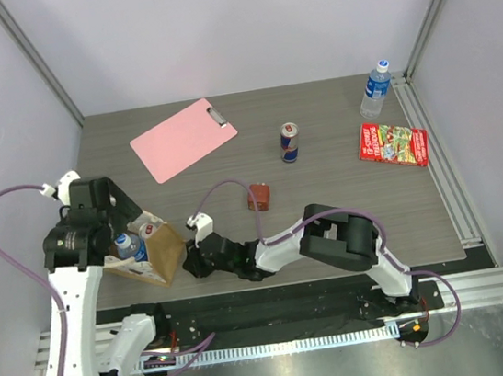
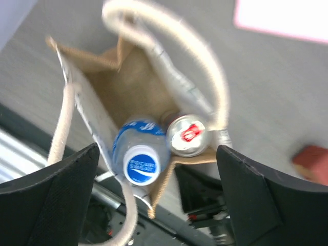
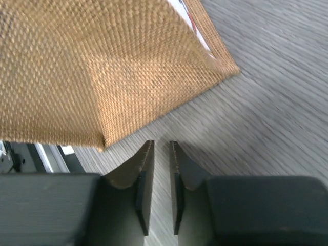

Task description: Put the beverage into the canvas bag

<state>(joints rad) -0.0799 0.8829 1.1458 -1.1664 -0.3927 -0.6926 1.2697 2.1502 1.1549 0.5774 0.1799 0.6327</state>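
while the left gripper (image 2: 158,154) hangs right over the small tan-brown woven canvas bag (image 1: 163,255), its jaws are spread wide and grasp nothing. the bag sits at the near-left of the grey wood-grain table (image 1: 345,194), close to the front edge, mouth open upward. its pale cream loop handles (image 2: 205,66) arch over the opening.

inside, side by side and touching:
- a clear plastic water bottle w/ a blue cap (image 2: 139,164), upright, on the left
- a silver-topped drink can w/ a red tab (image 2: 188,135), upright, on the right

both beverages are in the bag, tops below the rim.

just right of the bag, the right gripper (image 3: 161,146) is low at the tabletop by the bag's bottom corner. its jaws are parted by only a narrow slit, nothing between them, not touching the weave.

further back lies a flat pink clipboard (image 1: 183,139), left of centre. a small reddish-brown box (image 1: 259,196) is mid-table, near the right arm's cable. behind it stands a blue-and-silver energy drink can (image 1: 289,142), well apart from the rest. a second clear water bottle (image 1: 374,90) stands in the far-right corner by the frame rail. a flat red printed packet (image 1: 392,143) lies near the right edge.

bare tabletop shows btwn the box and the packet, and along the front right.
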